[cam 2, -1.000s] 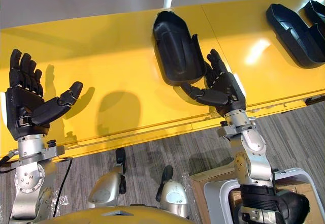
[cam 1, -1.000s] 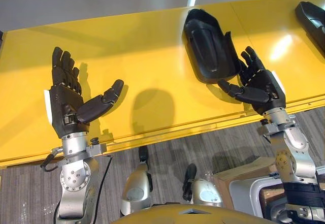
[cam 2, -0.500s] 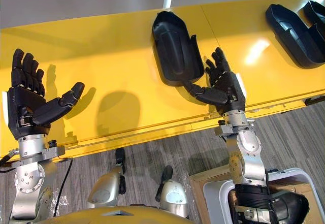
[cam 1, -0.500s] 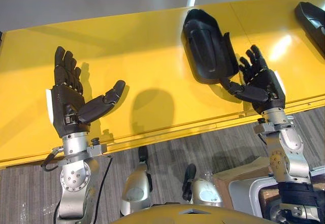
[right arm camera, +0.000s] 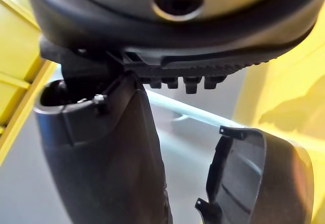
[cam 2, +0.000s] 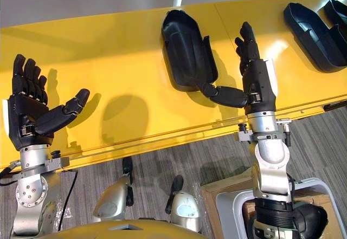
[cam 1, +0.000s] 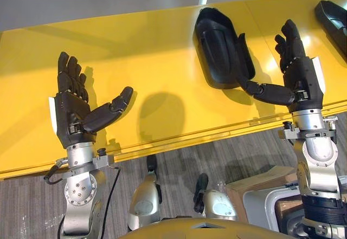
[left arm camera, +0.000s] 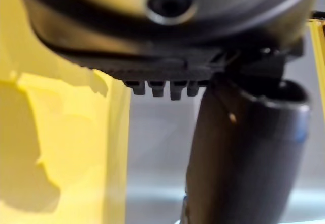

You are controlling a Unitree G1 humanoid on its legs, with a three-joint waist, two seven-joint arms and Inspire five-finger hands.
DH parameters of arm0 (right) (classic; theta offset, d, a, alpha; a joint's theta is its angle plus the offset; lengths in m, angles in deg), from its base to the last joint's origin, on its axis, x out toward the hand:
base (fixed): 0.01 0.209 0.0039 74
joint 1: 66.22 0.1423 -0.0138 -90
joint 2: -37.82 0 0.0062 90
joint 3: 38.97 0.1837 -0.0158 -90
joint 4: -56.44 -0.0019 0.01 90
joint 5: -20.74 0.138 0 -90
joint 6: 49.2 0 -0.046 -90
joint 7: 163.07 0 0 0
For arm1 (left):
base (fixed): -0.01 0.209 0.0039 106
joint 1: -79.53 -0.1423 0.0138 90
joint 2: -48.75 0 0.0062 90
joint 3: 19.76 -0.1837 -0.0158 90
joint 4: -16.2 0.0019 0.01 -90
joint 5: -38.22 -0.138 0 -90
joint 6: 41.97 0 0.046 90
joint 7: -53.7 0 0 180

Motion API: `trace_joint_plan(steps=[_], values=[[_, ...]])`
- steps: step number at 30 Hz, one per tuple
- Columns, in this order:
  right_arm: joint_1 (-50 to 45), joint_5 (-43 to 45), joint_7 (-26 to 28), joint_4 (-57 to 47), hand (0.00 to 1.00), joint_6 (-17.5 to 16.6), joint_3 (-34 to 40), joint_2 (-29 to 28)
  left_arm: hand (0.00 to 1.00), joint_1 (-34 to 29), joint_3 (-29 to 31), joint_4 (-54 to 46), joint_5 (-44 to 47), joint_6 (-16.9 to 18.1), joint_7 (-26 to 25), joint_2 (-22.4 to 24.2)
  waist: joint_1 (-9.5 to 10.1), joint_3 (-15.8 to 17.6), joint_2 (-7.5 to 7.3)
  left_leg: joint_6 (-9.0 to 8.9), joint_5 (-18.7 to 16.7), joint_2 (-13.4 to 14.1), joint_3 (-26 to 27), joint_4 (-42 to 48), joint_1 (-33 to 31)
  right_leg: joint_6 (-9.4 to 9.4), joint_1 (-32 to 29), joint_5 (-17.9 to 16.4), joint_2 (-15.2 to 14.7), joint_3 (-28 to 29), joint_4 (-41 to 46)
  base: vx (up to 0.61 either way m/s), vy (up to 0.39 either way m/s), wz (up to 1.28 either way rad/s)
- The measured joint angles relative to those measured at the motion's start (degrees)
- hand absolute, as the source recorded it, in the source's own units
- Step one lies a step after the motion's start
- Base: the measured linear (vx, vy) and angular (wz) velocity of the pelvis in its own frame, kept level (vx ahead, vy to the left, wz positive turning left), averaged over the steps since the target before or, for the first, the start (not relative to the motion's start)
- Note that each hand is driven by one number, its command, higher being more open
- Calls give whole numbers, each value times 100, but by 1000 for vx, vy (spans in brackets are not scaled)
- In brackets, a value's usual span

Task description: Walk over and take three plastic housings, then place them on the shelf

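Where the long yellow bench (cam 1: 162,60) crosses the left eye view, a black scoop-shaped plastic housing (cam 1: 219,46) lies on it. The right hand (cam 1: 303,79) is just beside it, fingers straight and upright, thumb stretched toward its near edge. The left hand (cam 1: 70,114) stands well apart, fingers straight too, holding nothing. In the right eye view, more black housings (cam 2: 314,30) lie at the bench's right end. The right wrist view shows the housing's hollow inside past the thumb (right arm camera: 101,173).

left hand (cam 1: 73,115): raised, fingers straight, thumb out | right hand (cam 1: 300,76): same
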Motion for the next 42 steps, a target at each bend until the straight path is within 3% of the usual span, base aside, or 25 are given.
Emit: trace_joint_plan(steps=[9, 21, 27, 42], values=[[11, -210, 101, 117, 100, 243, -190, 122, 100, 3, 58, 0, 1, -1, 14, -47, 10, 92, -169, 12, -8, 14, -29, 2, -30, -11, -6, -7, 17, -42, -3, 0, 0, 1], [-100, -217, 110, 279, 100, 242, -229, 464, 100, -28, 204, -43, 3, -3, 28, -222, 10, 175, -329, 16, -24, 25, -22, 4, -110, -13, -73, -8, 22, -42, -8, 0, 0, 0], [-101, -485, 43, 279, 100, 239, -229, 488, 100, -29, 334, -45, 4, -3, 49, -253, 13, 184, -339, 17, -29, 28, -20, 4, -114, -12, -78, -11, 21, -40, -10, 0, 0, 0], [112, -1353, -702, 280, 100, 218, -223, 494, 100, 7, 362, -45, 3, -20, 78, -252, 11, 287, -355, 14, -21, 22, -26, 7, -220, -18, -198, -22, 24, -43, 9, 0, 0, 0]])
